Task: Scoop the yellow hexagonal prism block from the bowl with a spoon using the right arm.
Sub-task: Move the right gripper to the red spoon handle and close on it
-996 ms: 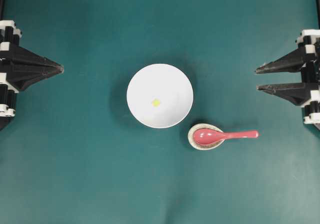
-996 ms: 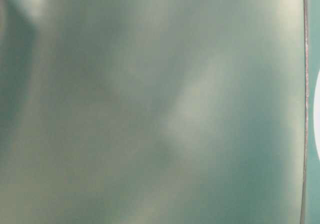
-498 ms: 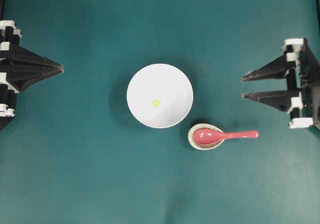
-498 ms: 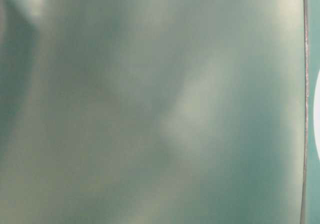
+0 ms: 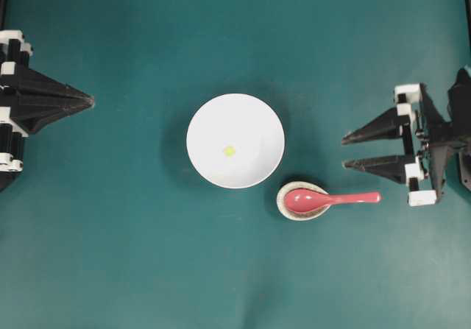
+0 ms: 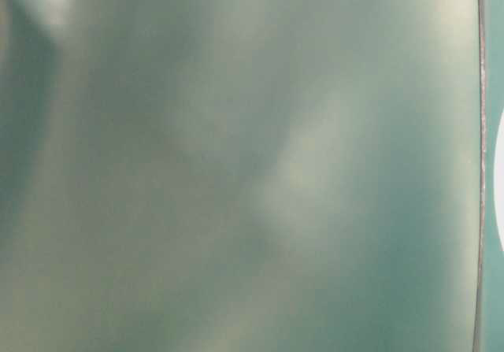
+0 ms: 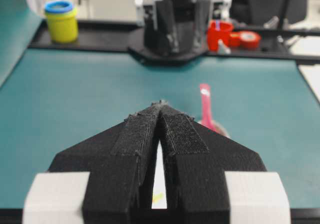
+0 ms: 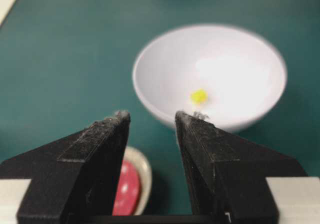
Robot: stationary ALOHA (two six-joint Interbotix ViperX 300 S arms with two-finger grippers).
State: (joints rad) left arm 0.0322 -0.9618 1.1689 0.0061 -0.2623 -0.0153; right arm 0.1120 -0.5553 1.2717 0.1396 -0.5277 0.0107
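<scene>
Right tool [image 5: 344, 150], jaws spread wide and empty, sits toward the desk's right edge with the spoon [image 5: 330, 199] just below and beside it, handle lying lengthwise pointing at that edge, while the yellow hexagonal prism block [image 5: 229, 151] waits mid-bowl [image 5: 202, 115].

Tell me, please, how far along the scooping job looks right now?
Nothing is done yet: the yellow block sits in the bowl and the spoon lies untouched on its rest. The right gripper is open, apart from the handle. Grasping and scooping remain.
</scene>
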